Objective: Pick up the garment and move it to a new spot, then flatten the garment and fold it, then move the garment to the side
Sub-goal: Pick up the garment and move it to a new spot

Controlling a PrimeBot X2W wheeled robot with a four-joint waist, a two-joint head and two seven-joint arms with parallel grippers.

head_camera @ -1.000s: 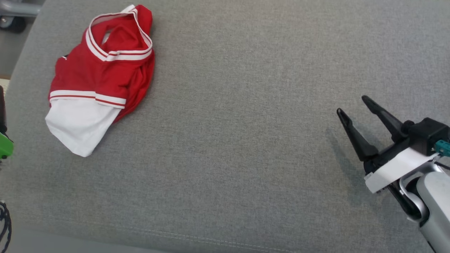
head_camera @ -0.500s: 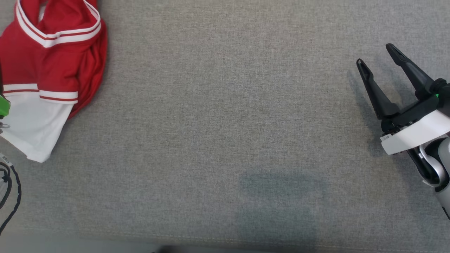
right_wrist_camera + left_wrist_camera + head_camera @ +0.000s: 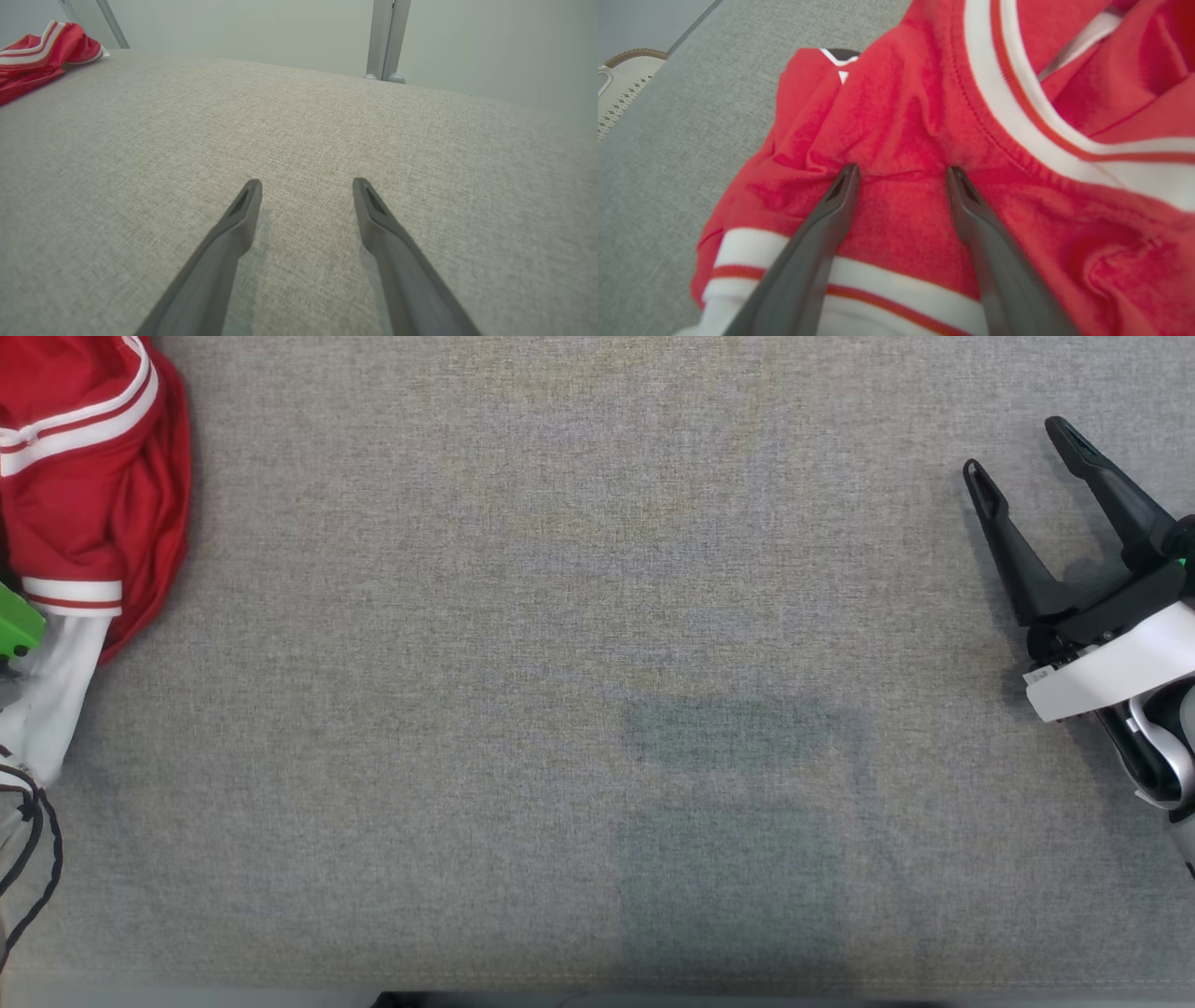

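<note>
Two left gripper (image 3: 901,172) jaws are set wide, tips sunk in the red garment (image 3: 103,495), shifted to 9 o'clock by a head-cam pan; pickup judged imminent. Right gripper (image 3: 1018,446) held wide at 3 o'clock.

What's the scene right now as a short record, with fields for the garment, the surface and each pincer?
item: garment, red with white striped bands, crumpled
place: at the left edge of the head view, lying on the surface
surface: grey woven fabric
left arm: left pincer open, both tips on the red cloth below the collar band
right arm: right pincer open, holding nothing, over bare fabric well apart from the garment
stage: garment not yet gripped
</note>
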